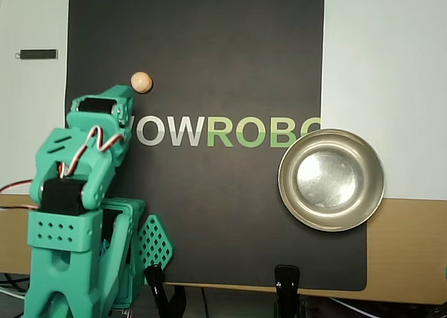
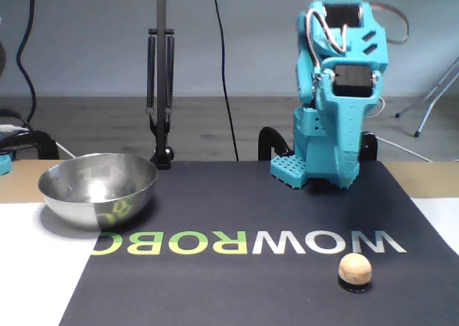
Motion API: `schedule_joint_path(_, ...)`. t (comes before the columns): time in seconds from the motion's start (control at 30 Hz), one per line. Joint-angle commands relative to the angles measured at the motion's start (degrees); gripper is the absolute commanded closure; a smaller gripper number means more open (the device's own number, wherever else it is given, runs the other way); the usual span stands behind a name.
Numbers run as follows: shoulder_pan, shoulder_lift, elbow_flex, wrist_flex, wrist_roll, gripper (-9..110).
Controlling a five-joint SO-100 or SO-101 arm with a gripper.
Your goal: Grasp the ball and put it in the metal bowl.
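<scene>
The ball lies free on the black mat, just beyond the "W" of the printed lettering; nothing touches it. The metal bowl stands well apart, at the mat's right edge in the overhead view, left in the fixed view. The gripper hangs raised above the mat, near the ball but clear of it; whether its jaws are parted cannot be told. A clamp stand rises behind the bowl.
</scene>
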Motion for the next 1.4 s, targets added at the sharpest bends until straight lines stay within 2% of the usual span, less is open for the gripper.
schedule_joint_path(0.0,0.4,-5.7,-8.2,2.9,-0.4,101)
schedule_joint_path(0.83,3.2,-43.4,-57.8,37.4,-0.4,101)
schedule_joint_path(1.37,2.5,-61.3,-69.3,39.9,-1.0,101)
